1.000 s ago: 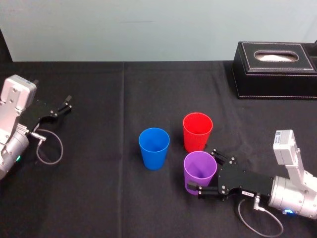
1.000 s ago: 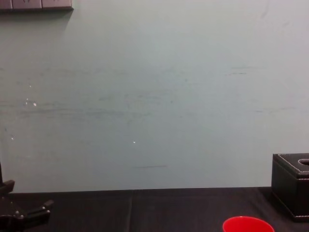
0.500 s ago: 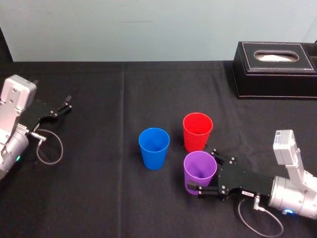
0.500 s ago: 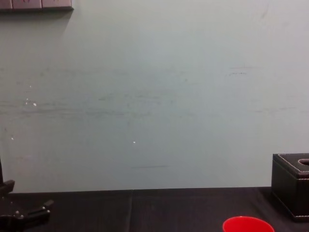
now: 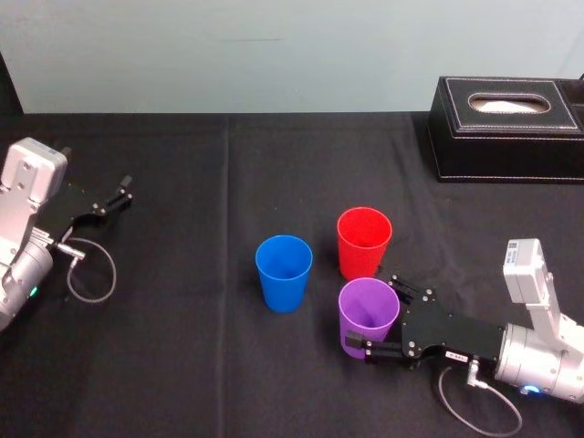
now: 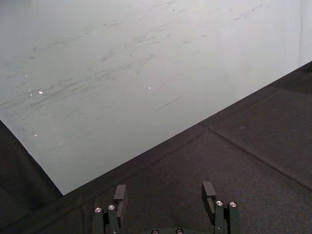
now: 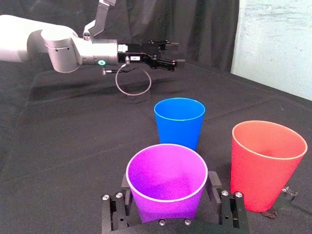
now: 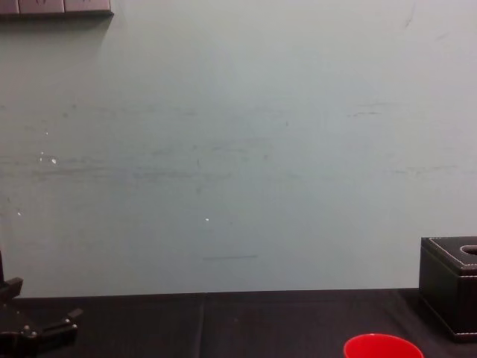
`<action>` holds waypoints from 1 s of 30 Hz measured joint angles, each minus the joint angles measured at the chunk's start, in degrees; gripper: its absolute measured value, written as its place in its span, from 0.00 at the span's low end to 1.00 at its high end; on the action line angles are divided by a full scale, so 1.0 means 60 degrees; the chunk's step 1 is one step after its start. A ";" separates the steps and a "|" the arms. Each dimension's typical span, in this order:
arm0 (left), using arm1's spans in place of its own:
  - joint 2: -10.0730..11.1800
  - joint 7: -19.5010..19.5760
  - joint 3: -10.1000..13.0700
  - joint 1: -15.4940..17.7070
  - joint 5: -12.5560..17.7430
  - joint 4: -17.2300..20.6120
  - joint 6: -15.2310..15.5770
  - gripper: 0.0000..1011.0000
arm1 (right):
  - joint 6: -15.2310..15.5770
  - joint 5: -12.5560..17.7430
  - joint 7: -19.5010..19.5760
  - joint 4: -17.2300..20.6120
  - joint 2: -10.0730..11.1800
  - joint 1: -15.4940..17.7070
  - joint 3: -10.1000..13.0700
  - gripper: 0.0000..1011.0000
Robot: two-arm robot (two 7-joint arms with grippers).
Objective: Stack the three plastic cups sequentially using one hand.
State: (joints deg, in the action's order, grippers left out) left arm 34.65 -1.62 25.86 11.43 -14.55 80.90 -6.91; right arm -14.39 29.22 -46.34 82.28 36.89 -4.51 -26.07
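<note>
Three plastic cups stand upright on the black cloth: blue (image 5: 284, 271) on the left, red (image 5: 364, 239) behind, purple (image 5: 369, 310) nearest me. My right gripper (image 5: 372, 315) lies low at the purple cup (image 7: 166, 180), open, one finger on each side and very close to its walls. In the right wrist view the blue cup (image 7: 179, 122) and red cup (image 7: 265, 165) stand just beyond. The red cup's rim (image 8: 383, 346) peeks into the chest view. My left gripper (image 5: 109, 201) rests open at the far left, well away from the cups, with nothing between its fingers (image 6: 120, 194).
A black tissue box (image 5: 506, 128) with white stitching sits at the back right, also seen in the chest view (image 8: 449, 287). A looped cable (image 5: 89, 270) hangs by the left arm. A pale wall borders the table's far edge.
The right gripper's fingers have drawn slightly inward toward the purple cup. The cups and the left arm have stayed put.
</note>
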 joint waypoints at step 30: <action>-0.0001 0.0000 0.0000 0.0000 0.0001 0.0000 0.0000 0.99 | 0.0142 0.0120 0.0809 0.1424 0.0799 0.1124 0.0802 0.73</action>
State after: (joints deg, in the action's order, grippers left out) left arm 34.64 -1.62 25.86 11.43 -14.54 80.90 -6.91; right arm -13.54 29.94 -41.48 90.82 41.68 2.23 -21.25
